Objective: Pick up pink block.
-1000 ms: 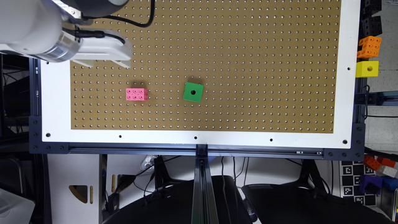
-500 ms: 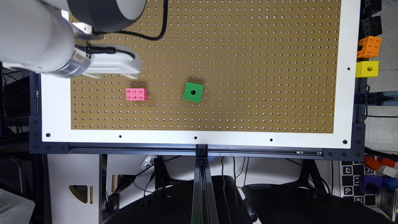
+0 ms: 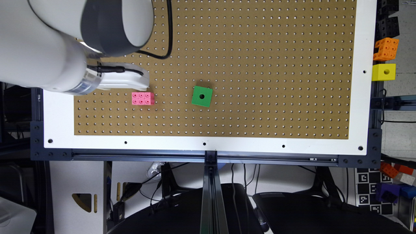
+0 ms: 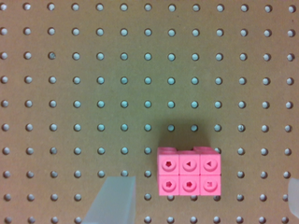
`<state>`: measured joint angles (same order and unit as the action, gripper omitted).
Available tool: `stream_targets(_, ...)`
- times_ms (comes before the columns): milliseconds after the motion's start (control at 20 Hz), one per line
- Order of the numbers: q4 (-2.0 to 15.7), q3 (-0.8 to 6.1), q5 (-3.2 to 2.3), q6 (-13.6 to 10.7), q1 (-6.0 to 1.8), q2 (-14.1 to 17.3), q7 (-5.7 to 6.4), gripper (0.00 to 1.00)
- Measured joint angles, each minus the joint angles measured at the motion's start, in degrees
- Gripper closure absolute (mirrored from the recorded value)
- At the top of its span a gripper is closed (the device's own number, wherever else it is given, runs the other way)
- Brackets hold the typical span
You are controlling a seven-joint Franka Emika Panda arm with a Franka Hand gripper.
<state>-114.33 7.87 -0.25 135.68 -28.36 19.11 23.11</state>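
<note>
The pink block (image 3: 143, 98) lies flat on the brown pegboard (image 3: 260, 65), a 3-by-2 grid of little cubes with holes facing up. The white gripper (image 3: 130, 81) hangs above the board, just beyond the block's far side in the exterior view. In the wrist view the pink block (image 4: 188, 174) lies below the gripper (image 4: 203, 200). One pale finger (image 4: 112, 200) shows on one side of it and the other at the picture's edge. The gripper is open and holds nothing.
A green single-hole cube (image 3: 201, 96) rests on the board to the exterior view's right of the pink block. An orange block (image 3: 385, 48) and a yellow cube (image 3: 383, 71) sit off the board's right edge. A white frame (image 3: 208, 144) borders the board.
The arm has moved toward the exterior view's right and nearer the pink block. The blocks have not moved.
</note>
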Motion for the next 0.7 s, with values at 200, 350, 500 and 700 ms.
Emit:
stream_targets(200,-0.02,0.00,-0.08,1.11,0.00,1.73,0.00,0.00)
stream_targets(350,0.01,0.00,-0.16,3.36,0.00,3.91,0.00,0.00)
stream_targets(500,0.02,0.00,-0.17,3.79,0.00,4.40,0.00,0.00)
stream_targets(700,0.01,-0.01,-0.27,5.78,0.00,6.73,0.00,0.00)
